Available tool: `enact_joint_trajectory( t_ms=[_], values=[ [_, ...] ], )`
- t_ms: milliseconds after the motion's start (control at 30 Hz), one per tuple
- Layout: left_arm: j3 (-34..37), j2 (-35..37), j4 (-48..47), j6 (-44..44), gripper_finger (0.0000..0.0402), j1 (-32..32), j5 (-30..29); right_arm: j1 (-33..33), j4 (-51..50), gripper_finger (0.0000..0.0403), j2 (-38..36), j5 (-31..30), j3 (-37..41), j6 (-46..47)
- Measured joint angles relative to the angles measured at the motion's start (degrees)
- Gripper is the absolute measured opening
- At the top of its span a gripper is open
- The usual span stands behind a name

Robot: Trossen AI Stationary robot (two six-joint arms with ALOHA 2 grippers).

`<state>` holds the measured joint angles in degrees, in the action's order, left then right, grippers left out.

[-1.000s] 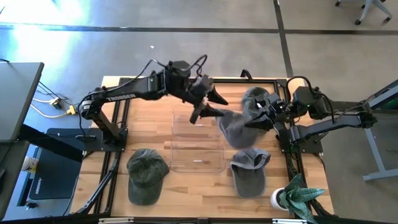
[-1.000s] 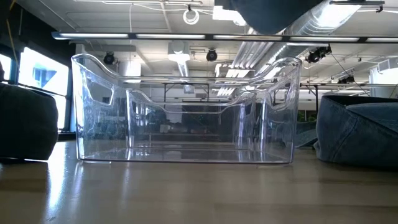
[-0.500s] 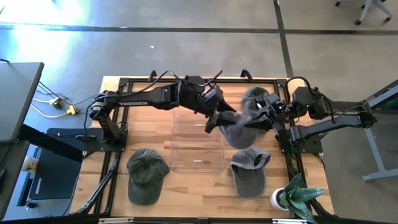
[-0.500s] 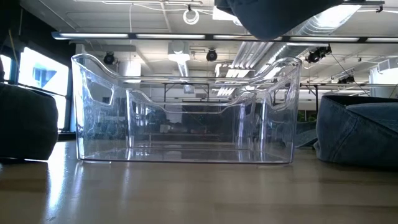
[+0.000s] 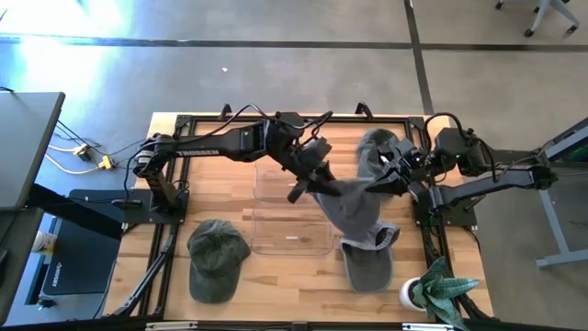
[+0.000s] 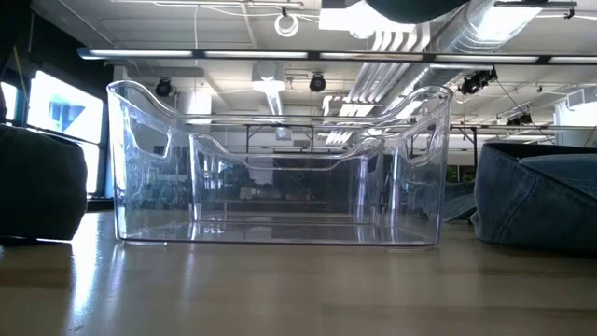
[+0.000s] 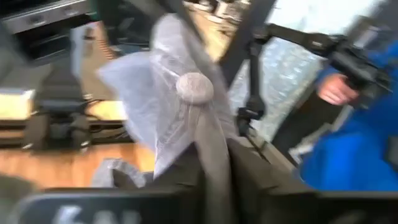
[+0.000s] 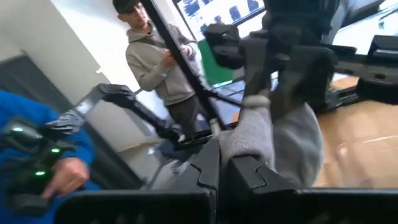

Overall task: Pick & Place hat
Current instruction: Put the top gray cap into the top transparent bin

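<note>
A grey hat [image 5: 354,210] hangs in the air between my two grippers, over the right end of the clear bin [image 5: 292,219]. Its crown button [image 7: 194,87] faces the left wrist camera. In the low view only its dark underside [image 6: 410,7] shows, above the bin [image 6: 280,168]. My left gripper [image 5: 315,187] is shut on the hat's left side. My right gripper [image 5: 380,184] is shut on its right side. My left gripper pinches a narrow fold of the hat's grey cloth [image 7: 210,155] between its two fingers, coming nearly level from the table's left. The hat is lifted clear and sags below the fingers. My right gripper pinches a bunched edge of the hat [image 8: 249,140] between its two fingers, coming level from the table's right. The cloth hangs down from the hold, clear of the table.
A green hat [image 5: 218,257] lies near the table's front left and a grey hat [image 5: 367,259] at the front right, beside a small potted plant [image 5: 432,290]. Another grey hat [image 5: 377,147] lies at the far right. People [image 8: 158,56] stand beyond the table.
My left gripper has moved right and down toward the hat, tipped, and shut on its left side. The hat, which hung bunched from my right gripper alone, is now drawn out between both grippers and sags lower toward the near edge.
</note>
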<state>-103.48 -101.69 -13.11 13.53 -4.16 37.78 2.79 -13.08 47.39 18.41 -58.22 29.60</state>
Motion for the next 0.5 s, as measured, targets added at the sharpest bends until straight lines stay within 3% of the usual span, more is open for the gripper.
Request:
enact_joint_trajectory(
  t_ms=[67, 200, 300, 500],
  values=[
    [0.0, 0.0, 0.2, -0.2, 0.0011, 0.0, 3.4, 0.0, -0.1, 0.0003, -0.1, 2.4, 0.0, 2.1],
    [0.0, 0.0, 4.6, -0.3, 0.0015, 0.0, 7.7, 1.8, 0.0, 0.0002, -0.1, 7.9, 0.0, 6.5],
    [0.0, 0.0, 9.4, 0.6, 0.0004, 0.0, 11.2, 3.0, 0.5, 0.0011, 0.3, 8.1, 0.0, 9.1],
    [-1.4, 0.0, 8.1, 2.8, 0.0002, 0.0, 14.1, 0.6, 0.6, 0.0108, -0.9, 17.2, -0.8, 15.3]
  ],
)
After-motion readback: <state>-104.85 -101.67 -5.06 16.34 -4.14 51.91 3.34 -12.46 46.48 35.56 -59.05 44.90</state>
